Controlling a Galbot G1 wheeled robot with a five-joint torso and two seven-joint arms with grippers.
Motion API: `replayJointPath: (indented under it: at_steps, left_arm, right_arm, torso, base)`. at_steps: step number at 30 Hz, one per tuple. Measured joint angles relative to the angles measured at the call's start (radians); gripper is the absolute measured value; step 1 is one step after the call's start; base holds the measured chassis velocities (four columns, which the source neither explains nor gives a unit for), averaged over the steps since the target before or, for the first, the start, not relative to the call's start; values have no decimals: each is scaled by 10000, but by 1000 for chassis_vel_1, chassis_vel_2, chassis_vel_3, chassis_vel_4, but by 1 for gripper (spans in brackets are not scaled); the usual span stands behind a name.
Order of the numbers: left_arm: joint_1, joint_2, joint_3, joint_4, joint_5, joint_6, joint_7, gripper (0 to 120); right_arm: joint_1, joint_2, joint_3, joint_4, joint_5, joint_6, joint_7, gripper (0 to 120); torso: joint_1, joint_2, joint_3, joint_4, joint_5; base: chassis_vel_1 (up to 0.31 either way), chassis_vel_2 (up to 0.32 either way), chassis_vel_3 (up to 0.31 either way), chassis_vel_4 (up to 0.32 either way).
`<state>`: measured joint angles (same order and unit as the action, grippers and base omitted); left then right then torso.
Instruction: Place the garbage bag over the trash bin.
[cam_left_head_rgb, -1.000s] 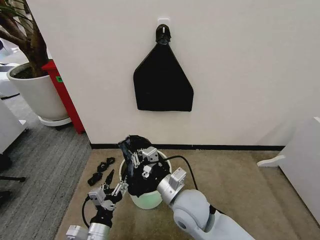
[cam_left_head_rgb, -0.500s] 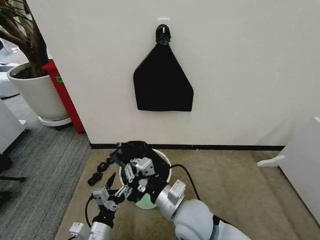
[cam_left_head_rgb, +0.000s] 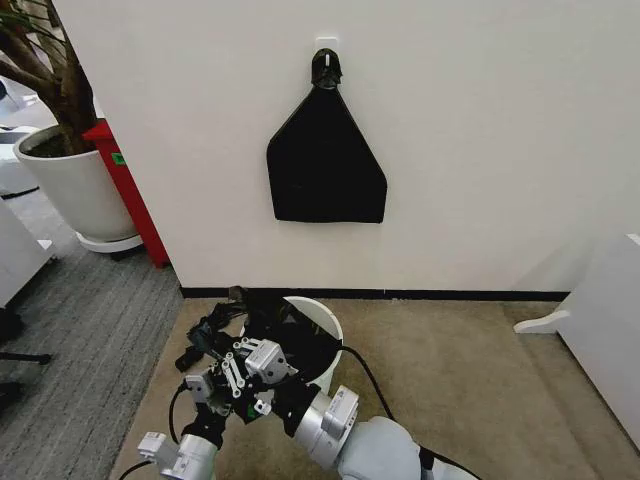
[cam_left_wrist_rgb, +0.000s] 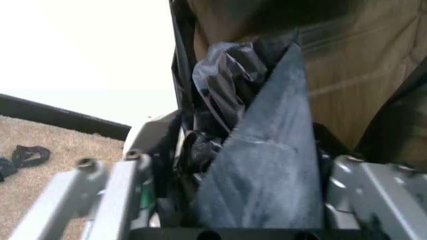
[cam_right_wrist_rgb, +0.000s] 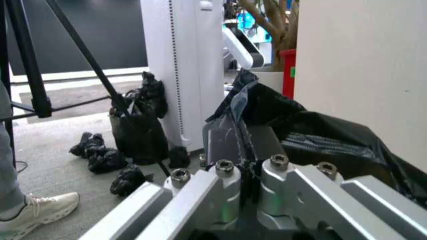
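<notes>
Head view: trash bin (cam_left_head_rgb: 322, 330) on the floor by the wall, garbage bag (cam_left_head_rgb: 262, 322) draped over its left rim. Right end effector (cam_left_head_rgb: 243, 366) pinches the near-left edge and left end effector (cam_left_head_rgb: 203, 388) is closing on it, apparently to spread it.

Left wrist: plastic between open jaws.

Right wrist: fingers closed on film.

One garbage bag (cam_left_head_rgb: 262, 322), one trash bin (cam_left_head_rgb: 322, 330), two grippers: left (cam_left_head_rgb: 205, 385), right (cam_left_head_rgb: 245, 362)
</notes>
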<state>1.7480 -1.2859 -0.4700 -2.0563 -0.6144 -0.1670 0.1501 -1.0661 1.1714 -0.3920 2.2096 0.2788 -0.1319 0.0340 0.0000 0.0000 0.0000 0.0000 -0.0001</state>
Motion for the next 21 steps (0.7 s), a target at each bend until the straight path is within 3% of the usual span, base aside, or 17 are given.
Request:
replayJointPath:
  at_steps: [15, 21]
  left_arm:
    - [-2, -6, -421, 33, -21, -179, -3, 1]
    - [-178, -21, -718, 93, -261, -286, -55, 0]
  right_arm:
    - [14, -48, 614, -30, 124, 159, -4, 0]
    - [-83, 5, 1022, -321, 180, 462, 5, 0]
  torso:
    - [0, 0, 0, 0, 1]
    - [0, 0, 0, 0, 1]
  base:
    - [0, 0, 0, 0]
    - [0, 0, 0, 0]
